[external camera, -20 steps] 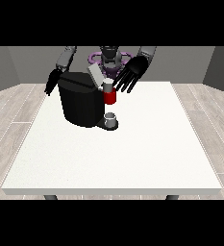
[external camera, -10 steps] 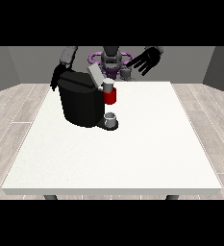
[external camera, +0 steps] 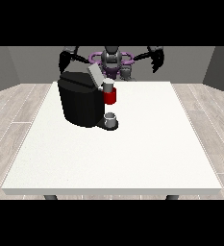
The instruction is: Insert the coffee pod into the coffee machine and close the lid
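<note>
The coffee machine (external camera: 82,98) stands on the white table (external camera: 132,144), lid (external camera: 95,74) raised — a red thing at the machine (external camera: 110,97). Both hands (external camera: 65,60) (external camera: 156,60) hang raised, well apart; whether their fingers curl I cannot tell.

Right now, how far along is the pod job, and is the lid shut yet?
Not finished. The coffee machine has its lid tilted up, so closing is left. A grey thing sits above a red thing at the machine; I cannot tell if it is the pod. Neither hand holds anything: the hand at the view's left and the hand at the view's right are raised, off the machine.
</note>
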